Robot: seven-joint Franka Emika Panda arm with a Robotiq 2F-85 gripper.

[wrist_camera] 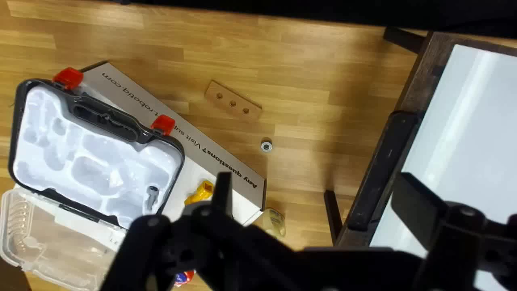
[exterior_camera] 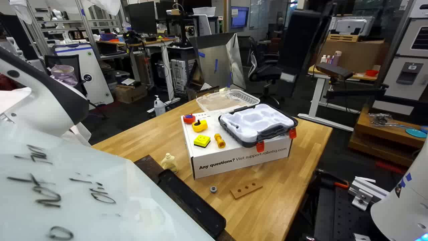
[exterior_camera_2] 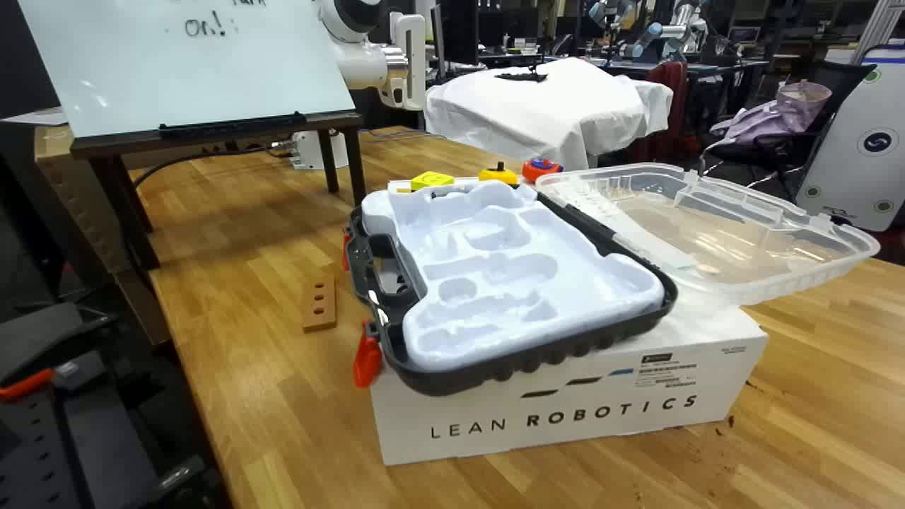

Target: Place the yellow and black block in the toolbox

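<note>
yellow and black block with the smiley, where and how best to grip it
Probably by two opposite sides of the yellow and black block, coming from straight above: it lies flat on the white box, its squarish top uncovered.

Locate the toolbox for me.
In an exterior view, the toolbox lies open on the right-hand part of the white cardboard box, its clear lid spread behind it. In the wrist view it is at left.
</note>
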